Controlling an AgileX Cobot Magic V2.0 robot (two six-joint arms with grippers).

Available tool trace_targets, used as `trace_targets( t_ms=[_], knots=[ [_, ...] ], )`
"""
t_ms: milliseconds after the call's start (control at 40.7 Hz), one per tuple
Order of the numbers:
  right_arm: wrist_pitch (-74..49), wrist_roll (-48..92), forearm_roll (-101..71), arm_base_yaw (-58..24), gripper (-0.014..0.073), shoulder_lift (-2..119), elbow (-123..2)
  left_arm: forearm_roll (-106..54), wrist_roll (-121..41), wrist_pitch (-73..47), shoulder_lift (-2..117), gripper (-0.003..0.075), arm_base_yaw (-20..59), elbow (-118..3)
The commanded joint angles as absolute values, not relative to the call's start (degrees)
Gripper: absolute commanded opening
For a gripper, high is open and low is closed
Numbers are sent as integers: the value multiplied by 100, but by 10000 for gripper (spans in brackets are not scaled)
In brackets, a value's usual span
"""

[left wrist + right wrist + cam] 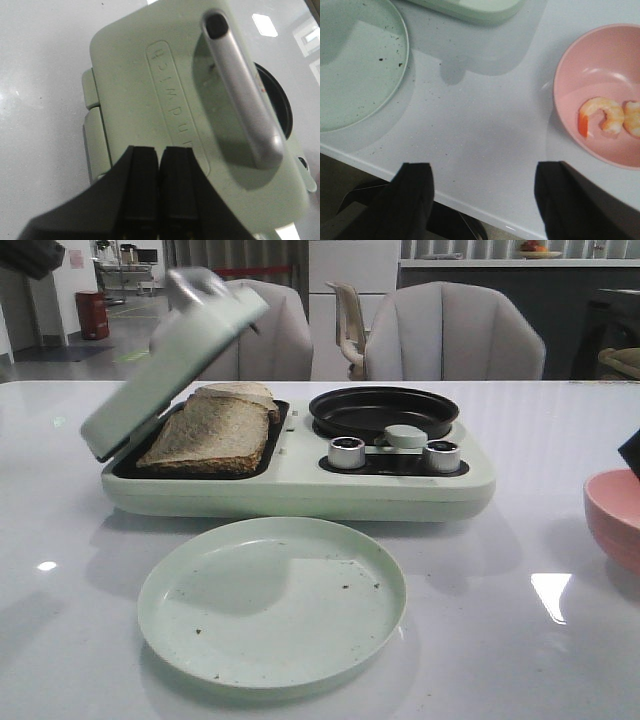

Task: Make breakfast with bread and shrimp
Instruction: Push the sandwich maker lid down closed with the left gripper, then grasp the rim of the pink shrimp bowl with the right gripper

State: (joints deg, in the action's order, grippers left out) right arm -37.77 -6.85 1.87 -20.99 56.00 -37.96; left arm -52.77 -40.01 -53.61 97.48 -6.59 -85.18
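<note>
Two shrimp [607,117]: lying in the pink bowl [580,75], just beside the right gripper [482,187], its jaws standing spread.
Left gripper [159,185]: pressing shut on the lid's handle.
Bread [212,430]: sitting in the toaster tray.

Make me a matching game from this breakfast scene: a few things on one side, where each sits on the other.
Things:
1. bread
2. shrimp
3. green plate
4. black pan

Places:
A. in the pink bowl
B. on the table in front of the machine
C. under the half-raised lid
D. on the machine's right half

Pairs: 1-C, 2-A, 3-B, 4-D
</note>
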Motion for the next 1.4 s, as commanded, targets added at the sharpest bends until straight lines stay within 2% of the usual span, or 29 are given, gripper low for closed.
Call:
trace_targets(
  t_ms=[0, 393, 688, 835, 958, 1105, 1375],
  knots=[
    [-3449, -677, 255, -2075, 538, 5518, -3954, -5643, -4236, -5366, 9185, 100, -645, -8537],
    [-3449, -677, 255, -2075, 538, 5518, -3954, -5621, -4615, -5280, 7977, 100, -370, -7191],
    [-3449, -677, 255, -2075, 538, 5518, -3954, -4594, -4610, -4702, 7079, 104, 1278, -5857],
    [-3449, -677, 255, -2075, 538, 5518, -3954, -3125, -3372, -4436, 6659, 104, 2212, -5498],
    [-3448, -672, 255, -2075, 538, 5518, -3954, -1414, -1668, -4352, 6263, 104, 2860, -5213],
    [-3442, -672, 255, -2075, 538, 5518, -3954, 96, -57, -4466, 5699, 104, 3291, -4881],
    [-3383, -672, 199, -2075, 538, 5518, -3954, 207, 54, -4451, 4730, 104, 3363, -4656]
  ],
)
